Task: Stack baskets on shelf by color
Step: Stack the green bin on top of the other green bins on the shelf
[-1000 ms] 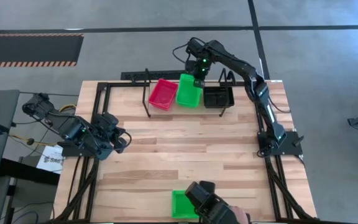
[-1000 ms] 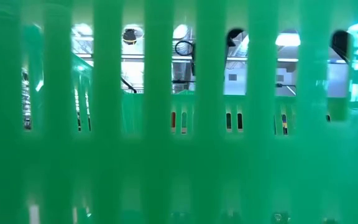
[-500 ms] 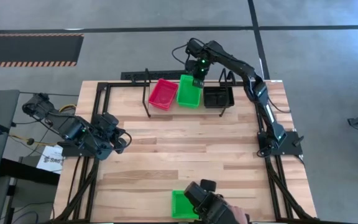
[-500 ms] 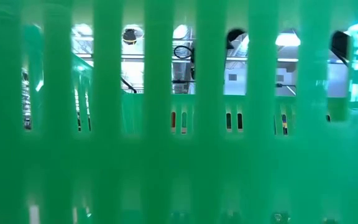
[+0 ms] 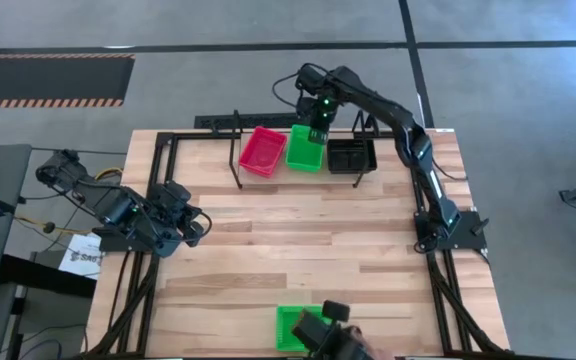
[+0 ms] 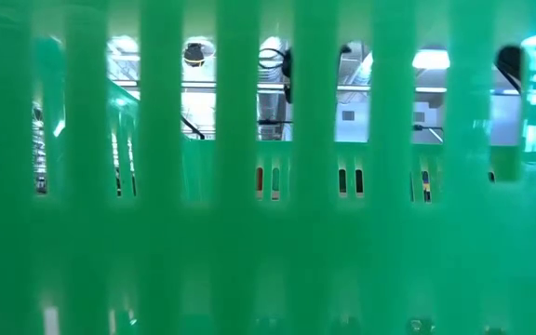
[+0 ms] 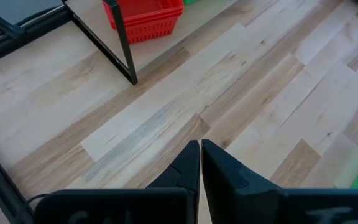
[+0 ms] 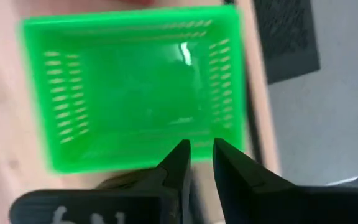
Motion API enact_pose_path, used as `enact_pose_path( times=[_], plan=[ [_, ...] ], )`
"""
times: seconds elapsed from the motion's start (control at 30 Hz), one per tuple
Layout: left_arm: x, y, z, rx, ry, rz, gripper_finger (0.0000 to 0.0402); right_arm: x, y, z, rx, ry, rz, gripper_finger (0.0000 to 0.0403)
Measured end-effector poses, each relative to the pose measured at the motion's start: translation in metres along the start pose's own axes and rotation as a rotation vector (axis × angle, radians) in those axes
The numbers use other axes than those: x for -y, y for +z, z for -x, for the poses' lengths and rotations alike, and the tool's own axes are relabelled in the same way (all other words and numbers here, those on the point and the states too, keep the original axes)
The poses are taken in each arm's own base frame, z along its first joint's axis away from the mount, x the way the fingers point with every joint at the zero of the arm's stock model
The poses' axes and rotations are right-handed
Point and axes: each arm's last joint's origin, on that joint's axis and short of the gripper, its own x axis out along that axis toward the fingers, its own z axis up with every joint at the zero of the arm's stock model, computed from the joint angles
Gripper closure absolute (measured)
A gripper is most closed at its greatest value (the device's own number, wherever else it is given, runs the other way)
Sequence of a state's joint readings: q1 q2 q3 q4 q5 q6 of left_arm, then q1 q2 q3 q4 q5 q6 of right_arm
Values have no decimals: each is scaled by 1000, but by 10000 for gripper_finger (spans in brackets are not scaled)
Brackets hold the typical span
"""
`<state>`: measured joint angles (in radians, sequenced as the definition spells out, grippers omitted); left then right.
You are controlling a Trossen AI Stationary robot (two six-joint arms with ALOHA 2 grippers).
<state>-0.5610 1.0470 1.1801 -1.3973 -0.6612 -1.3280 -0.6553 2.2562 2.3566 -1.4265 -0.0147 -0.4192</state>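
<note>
On the shelf (image 5: 303, 170) at the table's far side stand a red basket (image 5: 263, 150), a green basket (image 5: 305, 147) and a black basket (image 5: 351, 156), side by side on its board. My right gripper (image 8: 201, 158) hovers open just above the green basket's (image 8: 135, 93) far rim, with nothing between its fingers. Over the table's left edge, my left gripper (image 7: 201, 149) waits, shut and empty. Another green basket (image 5: 290, 327) lies at the table's near edge; its slatted wall (image 6: 249, 233) fills the low view.
The shelf's black wire uprights (image 5: 237, 150) (image 5: 360, 130) rise at either end of the row. A dark object (image 5: 333, 338) sits at the near edge beside the near green basket. The middle of the wood tabletop (image 5: 298, 240) is bare.
My right gripper has opened a little, still above the green basket, which stays on the shelf. The dark object at the near edge has pulled back, uncovering more of the near green basket.
</note>
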Motion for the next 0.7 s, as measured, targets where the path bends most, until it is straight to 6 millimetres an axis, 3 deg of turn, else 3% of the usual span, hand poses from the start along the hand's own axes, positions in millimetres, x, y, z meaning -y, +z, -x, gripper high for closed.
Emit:
enact_pose_path(
  times=[0.13,0.33,0.5,0.7],
  plan=[
    [0,0,0,0,0,-11,400,-30,-2,16,-58,43,-54,316],
    [0,-1,0,-30,-8,-85,400,-99,9,30,-65,135,-126,316],
    [1,-4,0,-120,-36,-137,400,-178,17,37,-80,188,-167,327],
    [1,-5,1,-170,-58,-205,400,-283,6,49,-111,211,-165,386]
  ],
)
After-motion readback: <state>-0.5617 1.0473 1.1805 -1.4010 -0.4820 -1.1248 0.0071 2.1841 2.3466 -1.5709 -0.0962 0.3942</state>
